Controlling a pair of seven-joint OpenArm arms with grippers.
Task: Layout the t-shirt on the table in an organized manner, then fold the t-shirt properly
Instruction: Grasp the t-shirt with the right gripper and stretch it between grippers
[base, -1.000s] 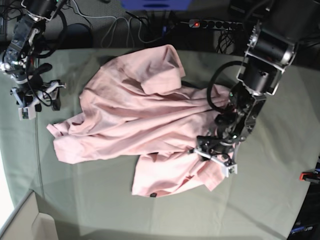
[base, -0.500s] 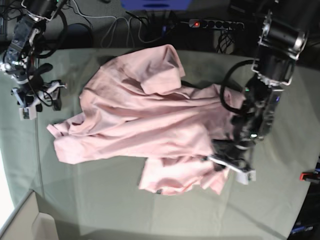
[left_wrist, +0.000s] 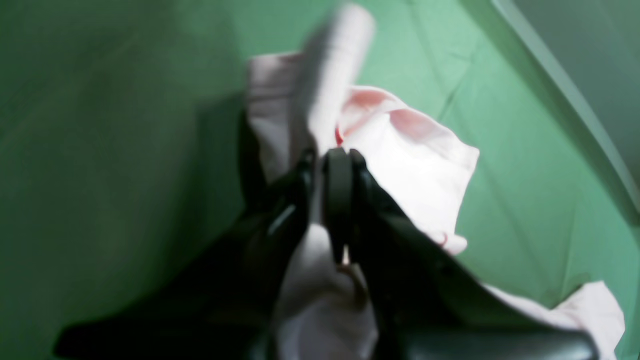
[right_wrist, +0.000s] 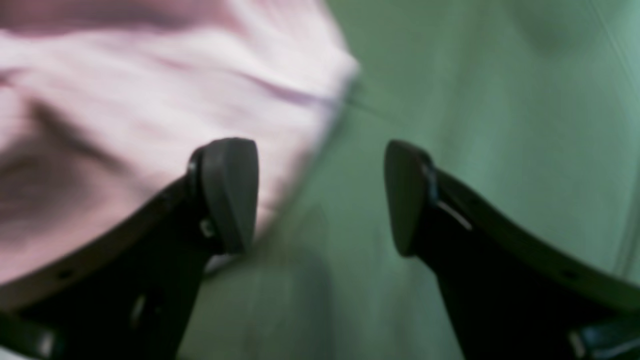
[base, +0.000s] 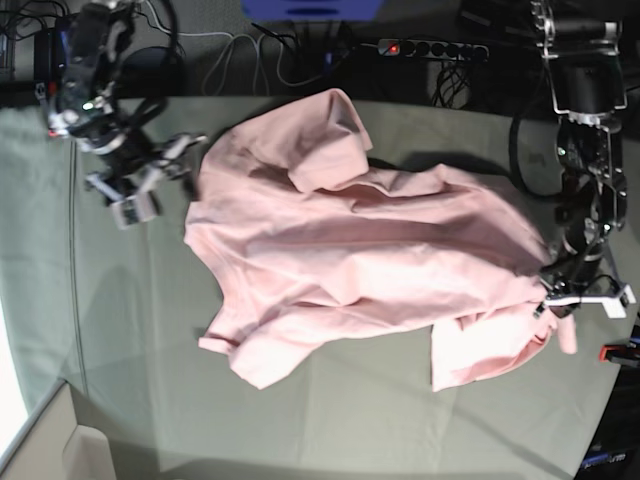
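The left end effector (left_wrist: 330, 165), a pair of black curved fingers, is pinched together on a fold of the light pink short-sleeved cotton t-shirt (base: 370, 260); in the left wrist view pink cloth bulges out on both sides of the closed tips, though the picture is blurred and the seam or edge being held cannot be made out. In the base view this end effector (base: 585, 295) sits at the garment's edge near the desk's side, with a small flap of pink hanging past it.

The right end effector (right_wrist: 320, 195) has its two dark pads well apart with nothing between them. The right wrist view is heavily blurred: one pad overlaps the pink cloth's rim, the other is over bare cloth-covered surface, and whether either touches cannot be told. In the base view it (base: 140, 185) is just beside the shirt's other edge.

The t-shirt lies crumpled and creased across the middle of the pale grey-green cloth-covered desk (base: 320, 420), one sleeve folded over on top. Any print is hidden.
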